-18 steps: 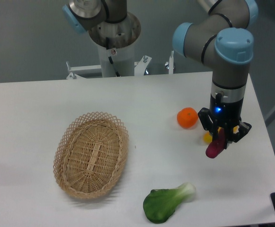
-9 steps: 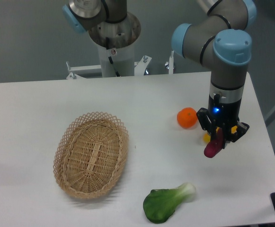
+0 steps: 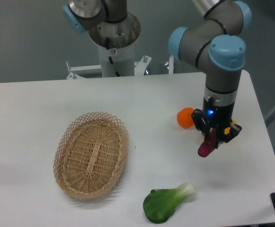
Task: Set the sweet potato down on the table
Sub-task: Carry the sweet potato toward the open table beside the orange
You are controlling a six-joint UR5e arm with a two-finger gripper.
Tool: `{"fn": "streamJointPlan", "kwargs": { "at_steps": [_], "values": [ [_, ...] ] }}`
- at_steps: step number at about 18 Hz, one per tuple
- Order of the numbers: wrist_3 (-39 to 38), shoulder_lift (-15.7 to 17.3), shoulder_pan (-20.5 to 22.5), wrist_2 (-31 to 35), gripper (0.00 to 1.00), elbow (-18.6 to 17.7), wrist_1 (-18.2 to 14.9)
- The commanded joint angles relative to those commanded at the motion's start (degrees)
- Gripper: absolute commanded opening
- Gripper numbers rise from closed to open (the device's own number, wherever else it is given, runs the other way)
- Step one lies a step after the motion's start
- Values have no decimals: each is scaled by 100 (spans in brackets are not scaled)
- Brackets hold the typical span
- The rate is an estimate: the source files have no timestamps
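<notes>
One sweet potato [image 3: 206,147], clamped upright in gripper [image 3: 213,140], hanging above white table [image 3: 42,101]; placement pending: lowering and release judged outstanding.

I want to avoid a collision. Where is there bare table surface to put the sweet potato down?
Bare table lies between the wicker basket and the gripper holding the sweet potato, and above the leafy green. The far left is also free. It is crowded beside the orange fruit.

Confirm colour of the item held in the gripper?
Magenta-purple: the sweet potato, hanging from the gripper. The fixed camera shows it clearly.
</notes>
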Motion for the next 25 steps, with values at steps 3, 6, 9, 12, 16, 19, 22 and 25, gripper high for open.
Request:
{"fn": "streamJointPlan", "kwargs": {
  "at_steps": [3,6,9,12,16,19,22,25],
  "values": [
    [-18,-17,-9,9,17,-326,221],
    [-88,-70,-175,297,18,-564,440],
    [-456,-245,-544,938,18,-670,537],
    [-983,-290,-764,1160,18,-713,564],
    [-1143,-255,-905,1204,19,-959,564],
    [-1143,-290,-1054,1274,19,-1048,564],
    [-1143,-299,-1134,1266,20,-1048,564],
    [-1134,-308,-1186,1266,20,-1048,564]
  ]
}}
